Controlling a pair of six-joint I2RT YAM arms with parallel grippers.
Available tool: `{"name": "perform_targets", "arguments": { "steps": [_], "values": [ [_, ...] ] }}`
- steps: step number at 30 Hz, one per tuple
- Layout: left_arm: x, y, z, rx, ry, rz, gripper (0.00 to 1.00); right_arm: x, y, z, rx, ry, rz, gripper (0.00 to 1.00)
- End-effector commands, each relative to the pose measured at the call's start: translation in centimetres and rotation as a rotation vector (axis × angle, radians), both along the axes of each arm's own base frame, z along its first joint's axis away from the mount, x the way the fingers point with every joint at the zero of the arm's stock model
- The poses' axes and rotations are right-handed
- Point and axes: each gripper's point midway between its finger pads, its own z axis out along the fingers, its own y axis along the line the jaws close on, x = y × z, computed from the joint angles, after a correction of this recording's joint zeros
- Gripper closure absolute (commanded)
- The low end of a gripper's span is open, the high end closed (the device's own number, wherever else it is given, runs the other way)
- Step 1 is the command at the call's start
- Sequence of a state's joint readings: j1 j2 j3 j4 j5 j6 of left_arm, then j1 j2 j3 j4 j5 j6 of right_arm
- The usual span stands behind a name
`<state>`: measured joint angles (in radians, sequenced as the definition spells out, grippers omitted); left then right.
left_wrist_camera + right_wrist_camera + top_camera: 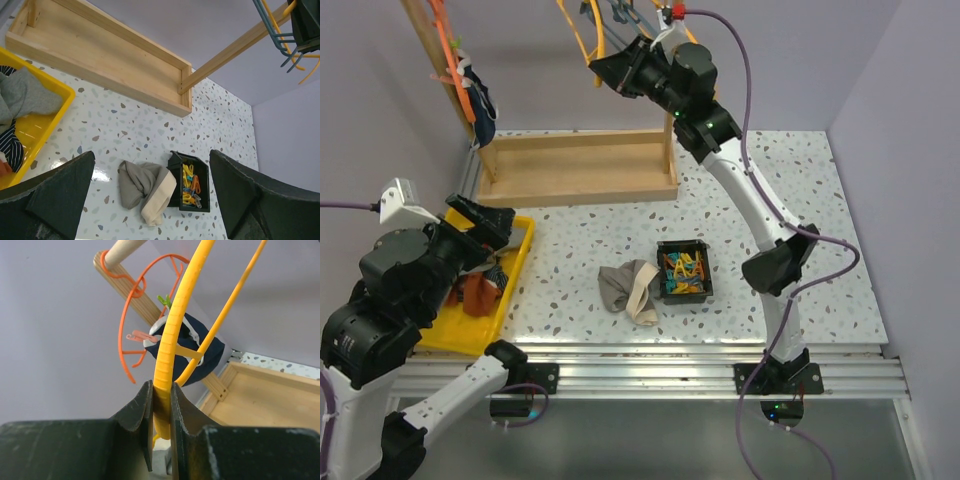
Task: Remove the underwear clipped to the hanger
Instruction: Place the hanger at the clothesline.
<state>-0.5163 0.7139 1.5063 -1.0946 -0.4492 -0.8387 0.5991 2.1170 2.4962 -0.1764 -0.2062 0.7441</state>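
Observation:
My right gripper (161, 392) is shut on the yellow hanger (172, 335), high at the back (600, 72). Dark navy underwear (192, 347) with light trim hangs clipped on the orange hanger (122, 330) at the far left (478, 100). Grey underwear with a cream band (630, 288) lies loose on the table, also in the left wrist view (145, 187). More underwear, grey, striped navy and rust-brown (478, 292), lies in the yellow tray (520, 262). My left gripper (150, 200) is open and empty above the tray's right edge.
A black box of coloured clips (684, 270) stands right of the loose grey underwear. A wooden rack base (580, 168) with slanted posts stands at the back. A teal hanger (274, 30) hangs near the right arm.

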Motion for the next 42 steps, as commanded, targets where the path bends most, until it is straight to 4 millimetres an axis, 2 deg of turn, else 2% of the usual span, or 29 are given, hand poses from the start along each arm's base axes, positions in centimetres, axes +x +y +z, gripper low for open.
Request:
{"name": "perform_targets", "arguments": {
  "steps": [1, 2, 4, 5, 11, 13, 14, 15, 16, 17, 18, 19, 20, 21, 23, 24, 25, 26, 28, 29, 30, 31, 32, 33, 34, 35, 36, 37, 42],
  "values": [
    [0.6, -0.2, -0.5, -0.003, 0.018, 0.011, 0.0, -3.5, -3.4, 6.1, 0.003, -0.148, -0.033, 1.0],
    [0.6, -0.2, -0.5, -0.003, 0.018, 0.011, 0.0, -3.3, -3.3, 4.9, -0.025, -0.132, -0.038, 1.0],
    [0.7, -0.3, -0.4, -0.002, 0.017, 0.012, 0.0, -4.0, -3.9, 5.0, -0.035, -0.135, -0.047, 1.0],
    [0.8, -0.3, -0.5, 0.0, 0.018, 0.014, 0.0, -3.6, -3.8, 3.6, -0.058, -0.114, -0.051, 1.0],
    [1.0, -0.2, -0.6, 0.003, 0.017, 0.022, 0.0, -4.1, -3.9, -0.1, -0.143, -0.042, -0.041, 1.0],
    [1.2, -0.3, -0.7, 0.004, 0.018, 0.022, 0.0, -4.3, -3.7, -1.6, -0.17, -0.02, -0.033, 0.73],
    [1.2, -0.4, -0.7, 0.004, 0.018, 0.021, 0.0, -4.7, -3.8, -1.6, -0.18, -0.022, -0.028, 0.63],
    [1.3, -0.4, -0.7, 0.009, 0.02, 0.018, 0.0, -4.9, -3.8, -2.0, -0.192, -0.014, -0.021, 0.4],
    [1.4, -0.5, -0.6, 0.007, 0.015, 0.016, 0.0, -5.2, -3.7, -2.5, -0.206, -0.004, -0.009, 0.27],
    [1.6, -0.6, -0.6, 0.011, 0.017, 0.015, 0.0, -5.8, -4.1, -2.8, -0.231, 0.008, -0.004, 0.07],
    [1.7, -0.6, -0.7, 0.018, 0.02, 0.013, 0.0, -6.3, -4.1, -3.2, -0.242, 0.02, 0.004, 0.02],
    [1.8, -0.8, -0.7, 0.016, 0.015, 0.01, 0.0, -6.8, -4.2, -4.9, -0.276, 0.05, 0.015, 0.02],
    [2.0, -0.9, -0.9, 0.024, 0.02, 0.004, 0.0, -8.3, -4.8, -4.2, -0.278, 0.037, 0.022, 0.02],
    [2.2, -1.2, -0.9, 0.023, 0.016, -0.006, 0.0, -8.9, -5.0, -6.9, -0.32, 0.081, 0.026, 0.02],
    [2.7, -2.0, -1.5, 0.034, 0.023, -0.035, 0.0, -10.2, -5.9, -8.9, -0.363, 0.108, 0.011, 0.02],
    [3.0, -3.0, -1.3, 0.038, 0.004, -0.09, 0.0, -11.7, -7.2, -8.5, -0.367, 0.105, 0.003, 0.02],
    [3.3, -3.6, -1.6, 0.044, 0.007, -0.119, 0.0, -12.6, -7.8, -12.7, -0.449, 0.182, 0.01, 0.02],
    [4.1, -4.6, -3.1, 0.087, 0.04, -0.164, 0.0, -13.4, -8.5, -14.1, -0.49, 0.209, -0.006, 0.02],
    [4.9, -7.6, -4.4, 0.095, 0.061, -0.301, 0.0, -15.7, -10.8, -18.1, -0.584, 0.29, -0.019, 0.02],
    [5.9, -8.9, -7.2, 0.135, 0.138, -0.355, 0.0, -16.4, -11.8, -19.2, -0.607, 0.316, -0.04, 0.02],
    [6.1, -10.8, -8.2, 0.128, 0.159, -0.447, 0.0, -18.0, -13.2, -20.5, -0.619, 0.34, -0.044, 0.02],
    [6.4, -11.8, -9.6, 0.141, 0.185, -0.501, 0.0, -18.8, -13.9, -21.0, -0.616, 0.355, -0.055, 0.02],
    [6.8, -13.2, -12.8, 0.158, 0.268, -0.568, 0.0, -19.4, -14.7, -21.4, -0.62, 0.364, -0.067, 0.02],
    [6.8, -14.6, -13.6, 0.163, 0.263, -0.655, 0.0, -20.0, -15.6, -21.5, -0.616, 0.369, -0.09, 0.02],
    [7.0, -15.2, -14.8, 0.176, 0.275, -0.685, 0.0, -21.4, -16.6, -21.8, -0.613, 0.381, -0.09, 0.02],
    [7.2, -15.5, -17.5, 0.212, 0.322, -0.722, 0.0, -21.8, -17.3, -21.9, -0.615, 0.383, -0.107, 0.02],
    [7.5, -16.4, -17.8, 0.217, 0.295, -0.764, 0.0, -22.3, -17.8, -22.1, -0.623, 0.392, -0.114, 0.02],
    [7.8, -16.7, -19.4, 0.24, 0.318, -0.777, 0.0, -23.2, -18.6, -22.1, -0.629, 0.403, -0.116, 0.02],
    [8.4, -19.8, -22.2, 0.378, 0.288, -0.951, 0.0, -25.4, -20.6, -22.1, -0.638, 0.426, -0.127, 0.02]
  ]
}}
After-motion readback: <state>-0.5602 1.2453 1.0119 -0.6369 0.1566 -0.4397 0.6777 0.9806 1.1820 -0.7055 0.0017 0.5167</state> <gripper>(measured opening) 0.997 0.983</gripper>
